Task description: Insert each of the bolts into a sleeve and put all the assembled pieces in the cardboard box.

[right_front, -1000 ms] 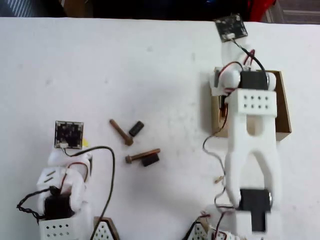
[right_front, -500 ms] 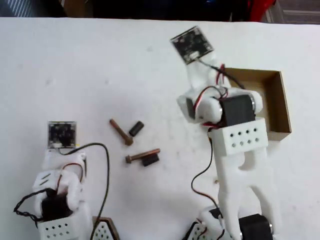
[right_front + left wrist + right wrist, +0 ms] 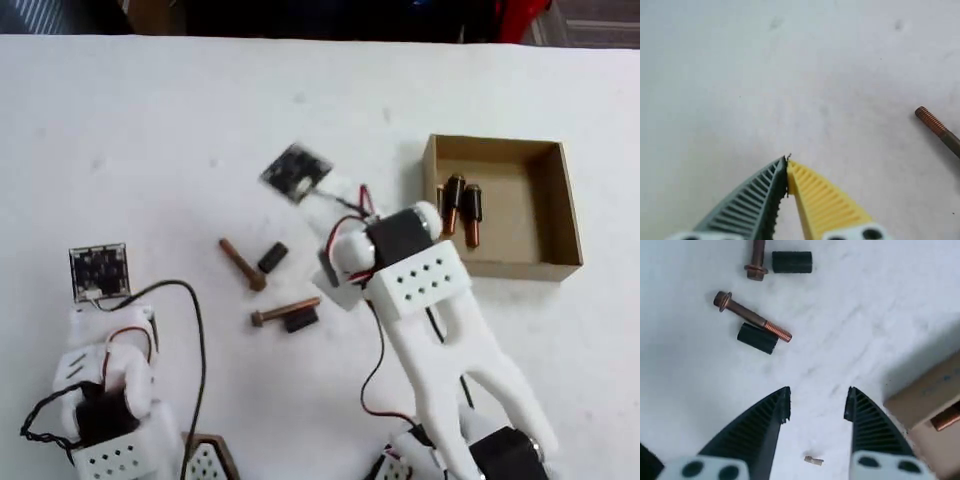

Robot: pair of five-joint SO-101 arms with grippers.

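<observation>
Right gripper point(image 3: 817, 402): fingers stood apart, nothing between them, poised over the white table point(image 3: 150, 120). A small pale fragment point(image 3: 813, 459) lay on the table between the fingers.

Left gripper point(image 3: 787, 161): grey and yellow fingers were closed together at the tips, clamped on nothing, over bare table surface at the near left of the high view.

Beyond the right gripper's fingertips lay the nearer bolt point(image 3: 751, 316), flat on the table, with the nearer sleeve point(image 3: 757, 338) touching its shank near the threaded end; the bolt was not inside the sleeve. Further out lay the farther bolt point(image 3: 241, 264), with the farther sleeve point(image 3: 272, 257) just beside it, also not assembled.

The cardboard box point(image 3: 562, 200) sat on the table to the right of the right arm. Three assembled pieces point(image 3: 463, 207) lay side by side inside it, toward its left wall.
</observation>
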